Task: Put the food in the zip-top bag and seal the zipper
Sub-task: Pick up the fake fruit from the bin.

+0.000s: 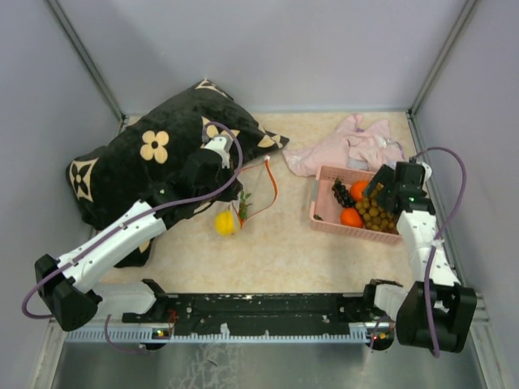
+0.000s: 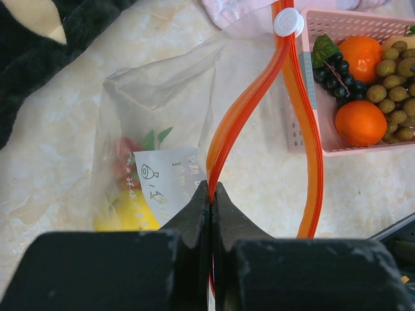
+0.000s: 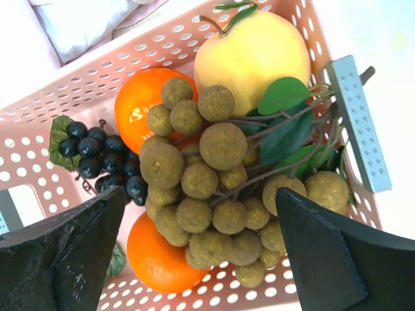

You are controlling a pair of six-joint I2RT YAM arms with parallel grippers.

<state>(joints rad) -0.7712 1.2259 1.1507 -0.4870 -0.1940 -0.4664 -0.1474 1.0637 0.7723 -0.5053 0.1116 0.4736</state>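
Observation:
My left gripper (image 2: 212,194) is shut on the orange-red zipper (image 2: 243,110) of the clear zip-top bag (image 2: 162,97), whose mouth gapes open in a loop. A yellow lemon (image 2: 126,210) and a red strawberry (image 2: 124,155) lie inside the bag. In the top view the bag (image 1: 243,207) hangs left of centre with the lemon (image 1: 225,223) low in it. My right gripper (image 3: 201,240) is open over the pink basket (image 3: 84,84), its fingers either side of the brownish-green grape bunch (image 3: 214,188). Two oranges (image 3: 133,110), dark grapes (image 3: 104,159) and a pale yellow fruit (image 3: 249,55) are also in the basket.
A black pillow with cream flower prints (image 1: 154,162) lies at the back left, under my left arm. A pale pink cloth (image 1: 349,146) lies behind the basket (image 1: 324,217). Grey walls close in the table on three sides.

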